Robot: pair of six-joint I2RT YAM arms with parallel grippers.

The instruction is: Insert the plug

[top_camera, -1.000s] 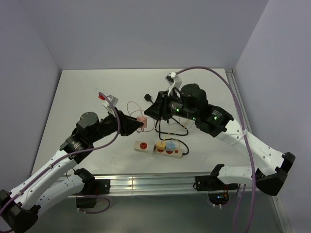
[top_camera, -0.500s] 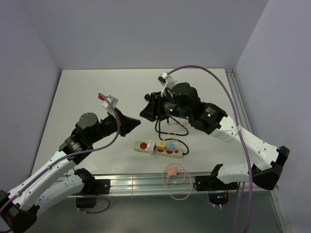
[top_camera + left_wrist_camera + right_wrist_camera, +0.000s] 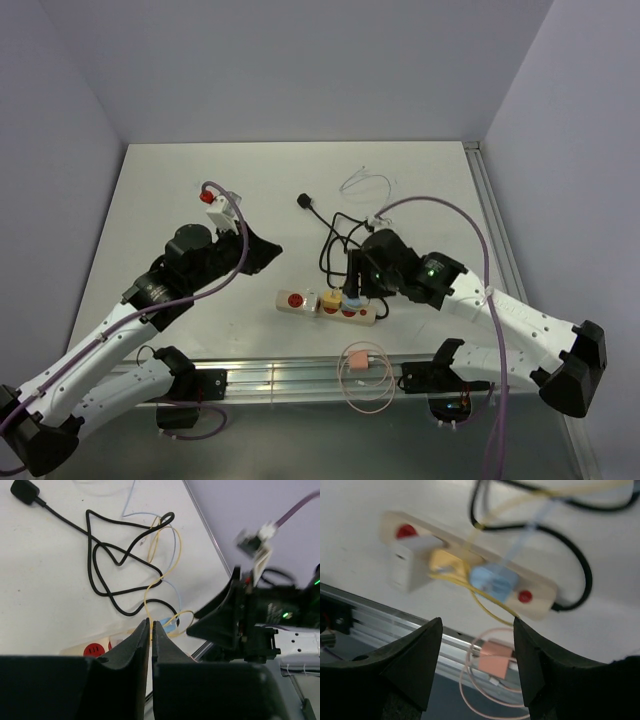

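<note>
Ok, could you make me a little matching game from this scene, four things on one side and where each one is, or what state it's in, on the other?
Things:
1. pink plug
2. black plug
3. blue plug
4. left gripper

Places or states:
A. shut, holding nothing
B. seated in the power strip
C. loose on the table, away from the power strip
D. off the table's near edge, by the metal rail

Pairs: 1-D, 2-C, 3-B, 4-A
</note>
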